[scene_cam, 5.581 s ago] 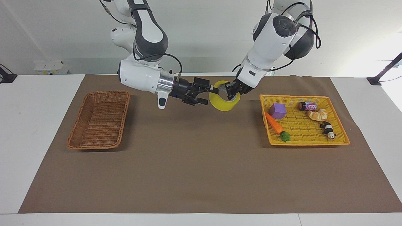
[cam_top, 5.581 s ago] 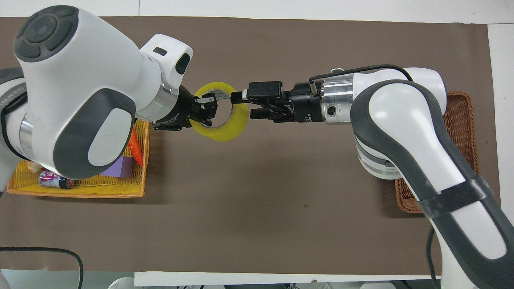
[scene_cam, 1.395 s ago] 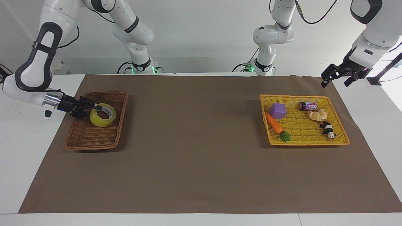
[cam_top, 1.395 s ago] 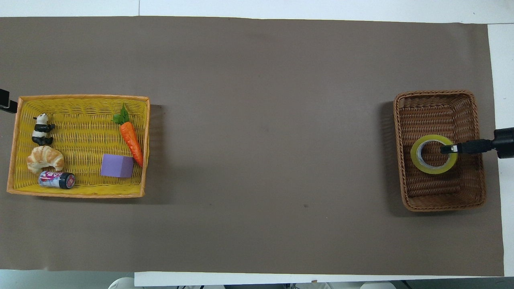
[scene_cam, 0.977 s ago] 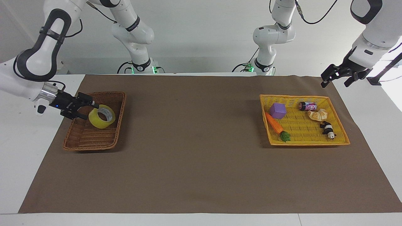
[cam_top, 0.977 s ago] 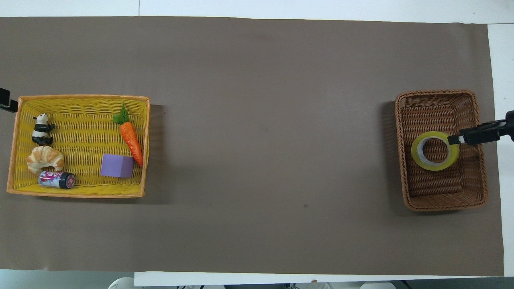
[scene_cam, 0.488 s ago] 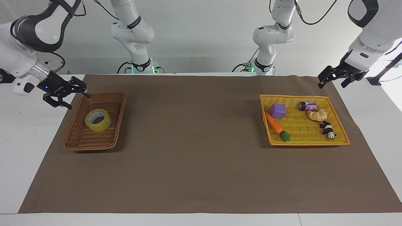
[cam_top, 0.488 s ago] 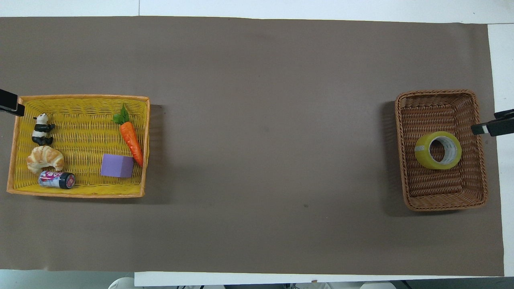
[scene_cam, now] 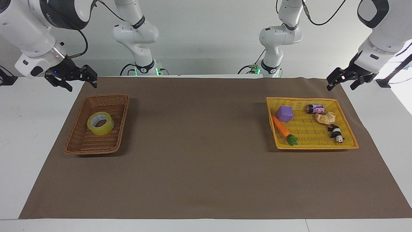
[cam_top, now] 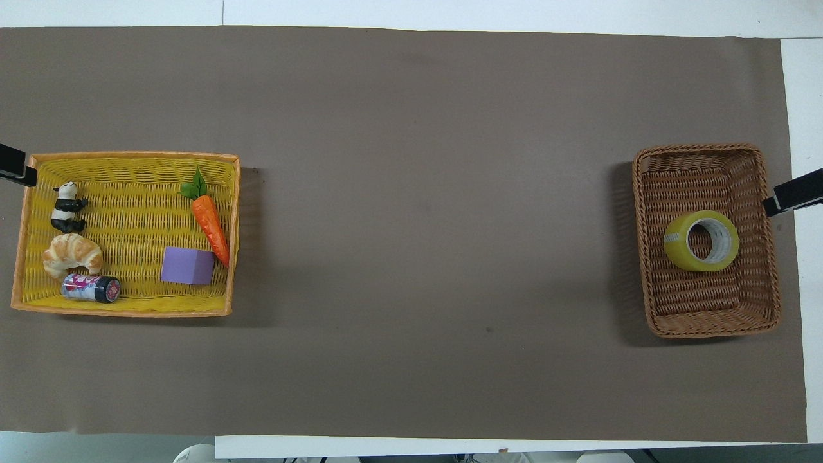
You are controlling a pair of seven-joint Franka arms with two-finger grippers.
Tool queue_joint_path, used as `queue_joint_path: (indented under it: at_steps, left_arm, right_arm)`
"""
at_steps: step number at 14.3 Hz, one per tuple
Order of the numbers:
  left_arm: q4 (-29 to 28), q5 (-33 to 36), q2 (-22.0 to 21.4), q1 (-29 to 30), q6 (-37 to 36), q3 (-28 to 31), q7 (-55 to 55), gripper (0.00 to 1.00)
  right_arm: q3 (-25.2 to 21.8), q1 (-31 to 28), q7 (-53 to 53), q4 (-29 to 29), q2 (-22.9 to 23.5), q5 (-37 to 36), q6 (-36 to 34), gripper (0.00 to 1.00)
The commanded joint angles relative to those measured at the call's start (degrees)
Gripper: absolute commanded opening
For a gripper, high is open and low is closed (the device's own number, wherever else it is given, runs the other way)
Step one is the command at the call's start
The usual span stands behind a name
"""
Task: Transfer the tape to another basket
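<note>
The yellow tape (scene_cam: 100,123) lies tilted inside the brown wicker basket (scene_cam: 96,150) at the right arm's end of the table; nothing holds it. It also shows in the overhead view (cam_top: 701,240), in the middle of the basket (cam_top: 701,149). My right gripper (scene_cam: 81,80) is open and empty, raised over the mat's corner beside the basket; only a fingertip (cam_top: 789,197) shows from above. My left gripper (scene_cam: 341,84) is open and empty, and it waits in the air over the mat's corner at the left arm's end.
A flat yellow-orange tray (scene_cam: 313,147) at the left arm's end holds a purple cube (scene_cam: 285,113), a carrot (scene_cam: 281,128), a croissant (scene_cam: 325,117), a panda figure (scene_cam: 336,132) and a small can (scene_cam: 315,109). A brown mat (scene_cam: 199,161) covers the table.
My right gripper let go of the tape in the brown basket, then rose and drew back off the basket toward the robots. The tape settled tilted. The left arm moved back to its own end of the table.
</note>
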Motion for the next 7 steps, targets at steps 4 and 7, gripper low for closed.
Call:
queue_joint_path:
  at_steps: [4, 7]
  left_arm:
    - [-1.4, 0.3, -1.4, 0.6, -0.5, -0.3, 0.2, 1.0]
    - [-1.4, 0.3, -1.4, 0.6, -0.5, -0.3, 0.2, 1.0]
  right_arm:
    - [-0.3, 1.4, 2.8, 1.7, -0.1, -1.3, -2.1, 0.99]
    - [-0.2, 1.0, 2.7, -0.1, -1.4, -1.4, -2.1, 0.99]
